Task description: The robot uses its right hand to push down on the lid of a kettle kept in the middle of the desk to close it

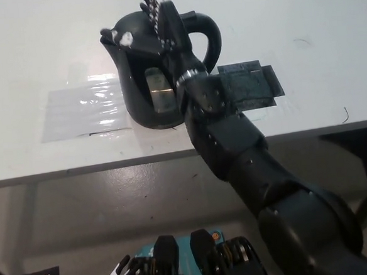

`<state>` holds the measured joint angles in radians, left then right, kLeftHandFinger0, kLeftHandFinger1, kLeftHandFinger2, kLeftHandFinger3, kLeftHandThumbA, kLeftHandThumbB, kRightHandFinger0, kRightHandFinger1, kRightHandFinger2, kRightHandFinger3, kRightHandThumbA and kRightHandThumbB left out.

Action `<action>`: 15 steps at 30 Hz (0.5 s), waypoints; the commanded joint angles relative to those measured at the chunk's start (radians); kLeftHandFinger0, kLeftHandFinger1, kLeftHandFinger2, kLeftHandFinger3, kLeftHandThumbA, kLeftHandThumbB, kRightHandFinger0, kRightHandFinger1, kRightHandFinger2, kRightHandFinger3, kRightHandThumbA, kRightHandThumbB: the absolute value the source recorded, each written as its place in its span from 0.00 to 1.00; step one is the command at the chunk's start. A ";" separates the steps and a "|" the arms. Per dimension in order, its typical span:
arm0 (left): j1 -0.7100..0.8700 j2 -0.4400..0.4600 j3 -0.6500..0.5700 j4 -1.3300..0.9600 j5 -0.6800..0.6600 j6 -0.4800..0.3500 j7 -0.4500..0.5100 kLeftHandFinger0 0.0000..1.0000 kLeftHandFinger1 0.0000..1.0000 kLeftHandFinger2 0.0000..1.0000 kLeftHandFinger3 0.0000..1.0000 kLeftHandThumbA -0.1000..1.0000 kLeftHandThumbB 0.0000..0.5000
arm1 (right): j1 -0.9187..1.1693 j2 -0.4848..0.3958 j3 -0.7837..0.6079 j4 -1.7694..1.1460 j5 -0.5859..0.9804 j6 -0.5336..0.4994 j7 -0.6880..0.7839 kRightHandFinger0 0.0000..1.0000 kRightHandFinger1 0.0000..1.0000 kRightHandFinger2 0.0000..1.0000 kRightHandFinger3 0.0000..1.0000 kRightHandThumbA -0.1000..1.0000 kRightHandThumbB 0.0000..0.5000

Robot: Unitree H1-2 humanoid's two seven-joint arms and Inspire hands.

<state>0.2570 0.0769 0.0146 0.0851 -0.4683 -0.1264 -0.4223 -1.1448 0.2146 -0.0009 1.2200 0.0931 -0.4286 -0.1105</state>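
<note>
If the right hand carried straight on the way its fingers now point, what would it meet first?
The right hand lies flat over the kettle, fingers aimed toward the far side of the desk. Beyond the fingertips only bare desk shows, so the way looks free, though depth is unclear.

No text, label, brand, number or sign can be read anywhere in the head view. The black kettle (pixel 153 70) on the white desk (pixel 33 53) carries a pale window on its side, but it forms no legible letter or figure. The dark flat patch (pixel 252 85) just right of the kettle and the clear glossy sheet (pixel 81 110) to its left bear no readable print. The black right hand (pixel 163 25) above the kettle has white markings on its fingers, too small to make out as characters.
</note>
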 commanded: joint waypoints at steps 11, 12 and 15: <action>0.019 -0.004 0.034 -0.053 -0.040 0.006 -0.001 1.00 1.00 1.00 1.00 1.00 0.93 | 0.236 -0.002 0.017 -0.036 -0.018 -0.041 0.088 1.00 1.00 1.00 1.00 1.00 0.67; 0.022 -0.004 0.036 -0.055 -0.041 0.006 0.000 1.00 1.00 1.00 1.00 1.00 0.93 | 0.245 0.001 0.019 -0.080 -0.016 -0.041 0.101 1.00 1.00 1.00 1.00 1.00 0.68; 0.030 -0.003 0.042 -0.056 -0.044 0.005 -0.003 1.00 1.00 1.00 1.00 1.00 0.93 | 0.290 0.020 0.048 -0.355 0.013 -0.041 0.160 1.00 1.00 1.00 1.00 1.00 0.70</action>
<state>0.2683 0.0728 0.0434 0.0674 -0.4864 -0.1149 -0.4216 -0.9901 0.2059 0.0240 0.9936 0.0747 -0.5236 -0.0600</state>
